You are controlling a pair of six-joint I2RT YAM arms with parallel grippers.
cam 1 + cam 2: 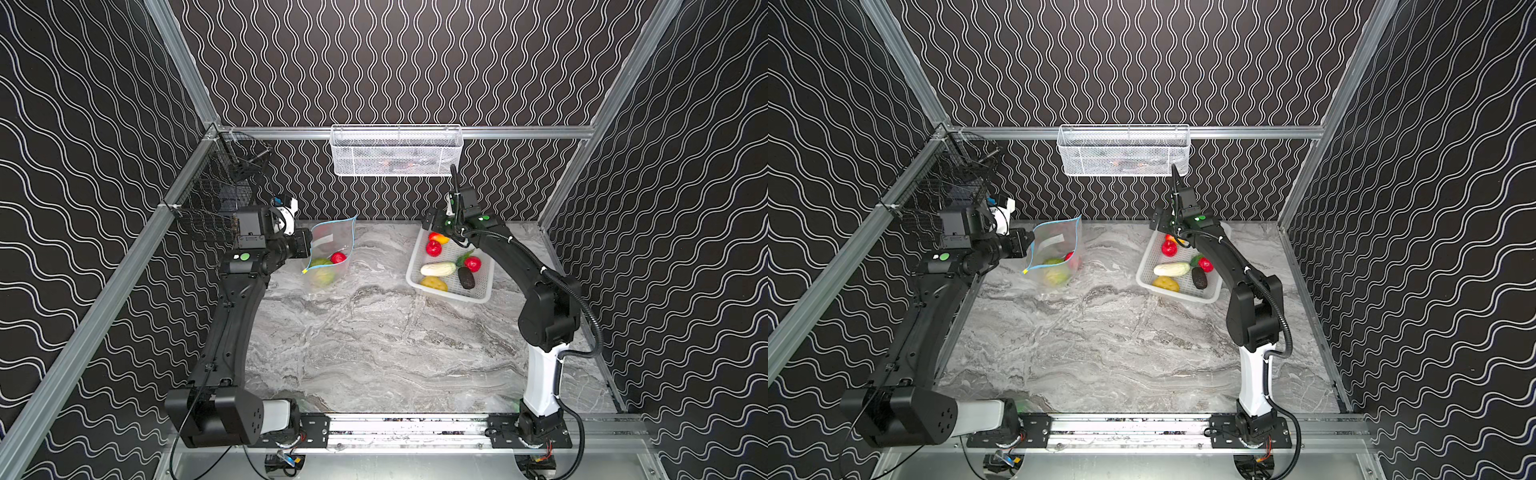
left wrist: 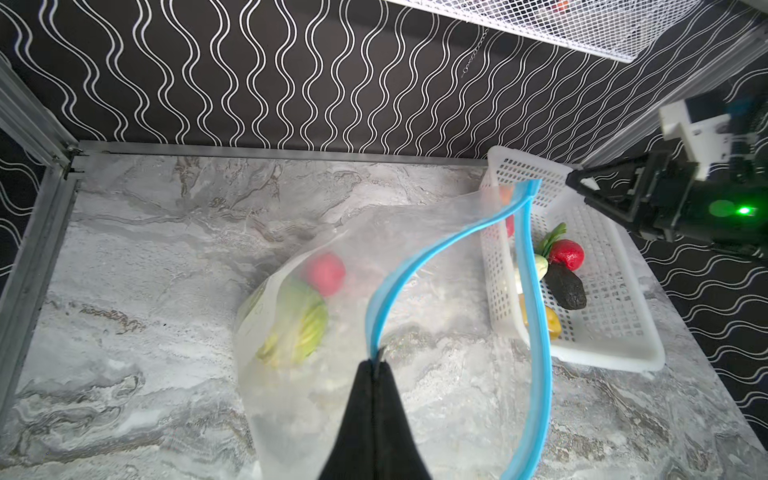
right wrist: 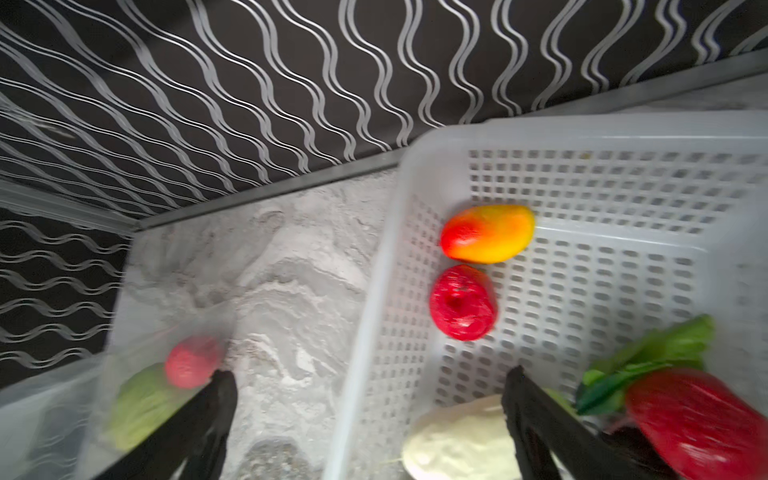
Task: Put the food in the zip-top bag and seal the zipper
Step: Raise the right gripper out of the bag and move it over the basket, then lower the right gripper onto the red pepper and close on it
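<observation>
Left end effector (image 2: 376,365) was clenched on the zipper (image 2: 542,353) of the zip-top bag (image 2: 291,395), mouth gaping; cabbage (image 2: 303,328) and red fruit (image 2: 326,274) lay inside, beyond its tips. Right end effector (image 3: 370,376) hung released above the basket (image 3: 623,178) rim on the bench (image 3: 291,291), orange-red fruit (image 3: 488,232) ahead of its tips.

Bag: zip-top bag (image 1: 330,245) on the surface (image 1: 374,353), far left, mouth edge in my left jaws.
Inside: cabbage (image 1: 323,277) in front, round fruit (image 1: 338,257) just behind.
Basket: the basket (image 1: 478,297) sits right of the bag, well apart.
Far end: mango-like piece (image 1: 440,238), apple-like piece (image 1: 433,248) just before it.
Middle: radish (image 1: 438,269), strawberry-like piece (image 1: 472,263) to its right.
Near end: potato-like piece (image 1: 434,284) left, avocado-like piece (image 1: 466,277) right.
Right jaws: above the basket's far left corner.
</observation>
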